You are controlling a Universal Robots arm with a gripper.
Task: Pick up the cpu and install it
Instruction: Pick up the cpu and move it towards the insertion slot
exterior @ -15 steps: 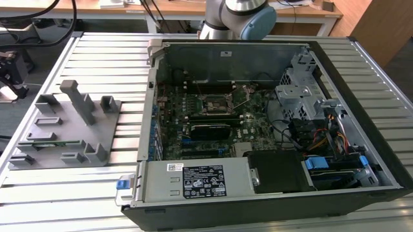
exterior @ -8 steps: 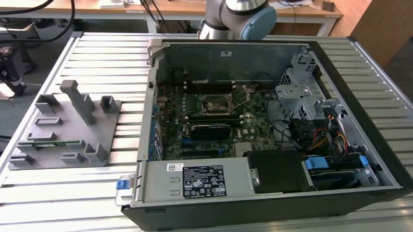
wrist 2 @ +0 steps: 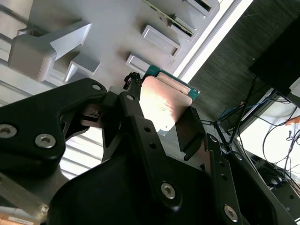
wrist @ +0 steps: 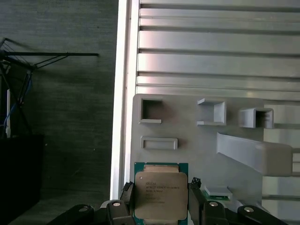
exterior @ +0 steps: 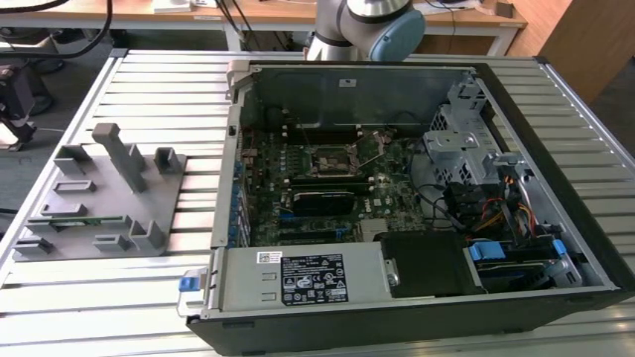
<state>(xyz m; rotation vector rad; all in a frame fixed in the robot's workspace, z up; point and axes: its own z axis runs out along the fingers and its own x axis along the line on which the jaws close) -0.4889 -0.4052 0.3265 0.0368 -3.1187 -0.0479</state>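
Fingers of the black, bolted metal gripper are closed to the width of the cpu, a small flat square chip with a brushed silver metal lid and a thin green rim, and pinch it by two opposite edges. It hangs over the edge of a matte pale grey plastic tray moulded with shallow rectangular pockets and blocky upright posts. Under the tray lies a ribbed table of long shiny aluminium slats, and beside the tray in the exterior view a black open computer case shows its dark green motherboard
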